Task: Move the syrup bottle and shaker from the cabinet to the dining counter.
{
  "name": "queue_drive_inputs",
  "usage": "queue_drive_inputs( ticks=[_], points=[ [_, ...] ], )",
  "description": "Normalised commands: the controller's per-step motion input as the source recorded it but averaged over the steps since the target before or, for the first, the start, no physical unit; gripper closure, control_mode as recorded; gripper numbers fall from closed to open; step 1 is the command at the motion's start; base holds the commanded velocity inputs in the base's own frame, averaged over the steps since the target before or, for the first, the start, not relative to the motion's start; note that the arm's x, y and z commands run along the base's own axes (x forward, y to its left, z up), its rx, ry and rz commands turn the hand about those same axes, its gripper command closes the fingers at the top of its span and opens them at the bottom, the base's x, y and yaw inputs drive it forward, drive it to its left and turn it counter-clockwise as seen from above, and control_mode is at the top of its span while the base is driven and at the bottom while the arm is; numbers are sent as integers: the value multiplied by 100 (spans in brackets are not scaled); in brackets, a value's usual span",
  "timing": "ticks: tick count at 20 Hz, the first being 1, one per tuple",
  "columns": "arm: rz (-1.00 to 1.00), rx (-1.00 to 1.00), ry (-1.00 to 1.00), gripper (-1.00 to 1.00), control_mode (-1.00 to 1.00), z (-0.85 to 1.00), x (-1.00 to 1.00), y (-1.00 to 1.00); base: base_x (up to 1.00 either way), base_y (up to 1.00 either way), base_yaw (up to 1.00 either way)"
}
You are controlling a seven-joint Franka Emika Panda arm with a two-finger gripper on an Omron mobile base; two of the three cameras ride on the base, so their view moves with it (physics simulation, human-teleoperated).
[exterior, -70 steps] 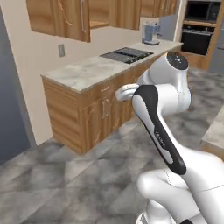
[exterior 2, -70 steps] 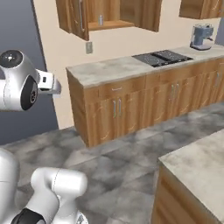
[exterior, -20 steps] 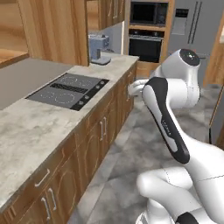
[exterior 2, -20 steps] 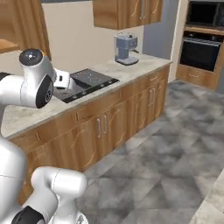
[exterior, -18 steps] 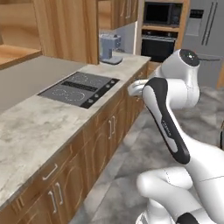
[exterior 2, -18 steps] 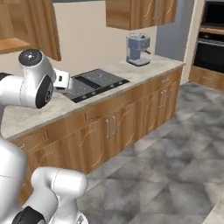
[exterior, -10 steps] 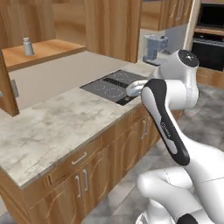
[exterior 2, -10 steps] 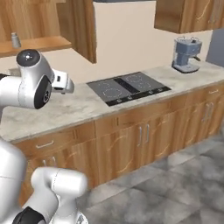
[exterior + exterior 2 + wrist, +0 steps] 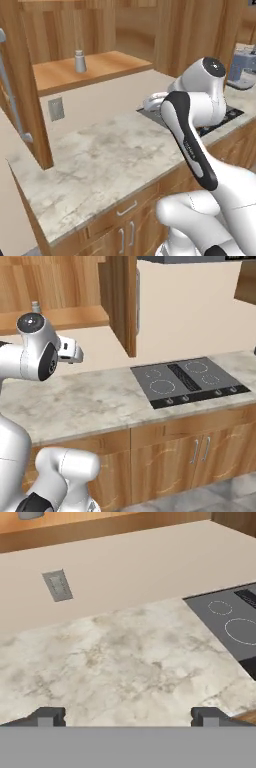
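The shaker (image 9: pixel 79 61) stands upright on the open cabinet (image 9: pixel 95 67) shelf, beyond our gripper (image 9: pixel 125 716), whose fingers are spread wide and empty over the worktop (image 9: pixel 125 667). We reach out; the syrup bottle we cannot yet place.

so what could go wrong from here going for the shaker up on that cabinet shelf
1. The shaker stands alone on the cabinet shelf; a slightly off approach could knock it over.
2. The open cabinet door hangs beside the reach path, so the arm may clip it.
3. The open fingers sit well short of the shelf, so the arm has a way to go.
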Motion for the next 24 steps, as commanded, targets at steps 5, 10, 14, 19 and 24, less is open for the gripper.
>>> queue_drive_inputs(
  ticks=[5,10,14,19,24],
  points=[
    [0,0,0,-100,100,0,0,0,71,25,36],
    [0,0,0,-100,100,0,0,0,26,3,53],
    [8,-1,-1,-100,-100,7,0,3,12,6,31],
    [16,-7,-22,-100,-100,83,0,13,0,0,0],
    [-2,-16,-11,-100,-100,80,25,25,0,0,0]
  ],
)
